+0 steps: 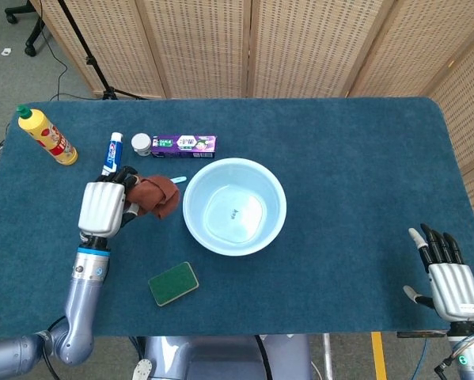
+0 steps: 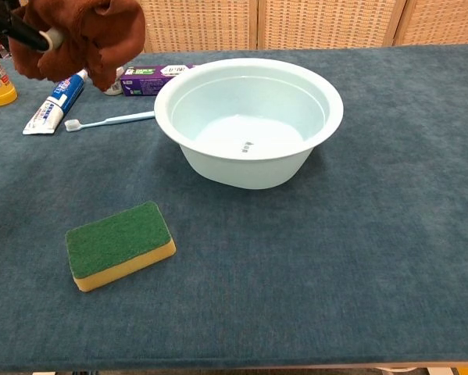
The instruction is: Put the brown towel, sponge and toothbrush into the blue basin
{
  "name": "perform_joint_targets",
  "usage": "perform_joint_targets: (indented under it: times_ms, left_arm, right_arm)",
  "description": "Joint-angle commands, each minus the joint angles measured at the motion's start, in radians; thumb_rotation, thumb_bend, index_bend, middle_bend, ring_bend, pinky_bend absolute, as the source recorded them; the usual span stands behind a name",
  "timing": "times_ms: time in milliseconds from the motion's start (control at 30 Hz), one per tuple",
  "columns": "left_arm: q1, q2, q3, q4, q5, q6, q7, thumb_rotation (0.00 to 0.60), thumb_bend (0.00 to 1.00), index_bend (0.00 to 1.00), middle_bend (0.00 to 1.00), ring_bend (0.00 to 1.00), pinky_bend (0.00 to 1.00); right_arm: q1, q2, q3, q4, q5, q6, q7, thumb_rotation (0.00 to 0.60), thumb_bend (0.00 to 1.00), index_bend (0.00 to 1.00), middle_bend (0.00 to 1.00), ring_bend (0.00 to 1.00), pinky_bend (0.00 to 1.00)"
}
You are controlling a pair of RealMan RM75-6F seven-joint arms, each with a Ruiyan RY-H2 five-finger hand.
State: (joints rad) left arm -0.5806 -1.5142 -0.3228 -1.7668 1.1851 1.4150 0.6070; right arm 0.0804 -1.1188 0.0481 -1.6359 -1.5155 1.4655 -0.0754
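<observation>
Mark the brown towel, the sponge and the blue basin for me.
brown towel [image 2: 89,35], chest view, middle of the bunched cloth.
sponge [image 2: 118,238], chest view, centre of its green top.
blue basin [image 1: 278,192], head view, right side of the rim.

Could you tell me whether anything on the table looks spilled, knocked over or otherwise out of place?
Nothing stands out. The basin sits upright and empty, the sponge and toothbrush lie flat on the cloth, and the left hand holds the brown towel above the table.
</observation>
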Motion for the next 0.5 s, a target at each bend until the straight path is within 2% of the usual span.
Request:
perform_joint_targets:
  times_ms: [33,233,500]
  left_arm:
    - [-0.030,-0.027,-0.027,-0.004,0.031,0.019,0.013,0.600,0.48,0.77,0.40,0.46,0.52]
    - [-0.094,-0.095,-0.062,0.023,0.059,0.022,0.049,0.600,0.48,0.77,0.40,0.46,0.52]
    - [-0.192,-0.232,-0.085,0.138,0.059,0.006,0.106,0.600,0.47,0.77,0.40,0.46,0.52]
  right_arm:
    - [0.002,0.000,0.001,0.002,0.003,-0.004,0.007,0.600,0.10,0.01,0.00,0.00,0.00]
    - [0.003,0.005,-0.001,0.003,0.003,-0.011,0.022,0.600,0.10,0.01,0.00,0.00,0.00]
    - [-0.001,0.016,0.000,0.007,-0.002,-0.001,0.061,0.600,0.10,0.01,0.00,0.00,0.00]
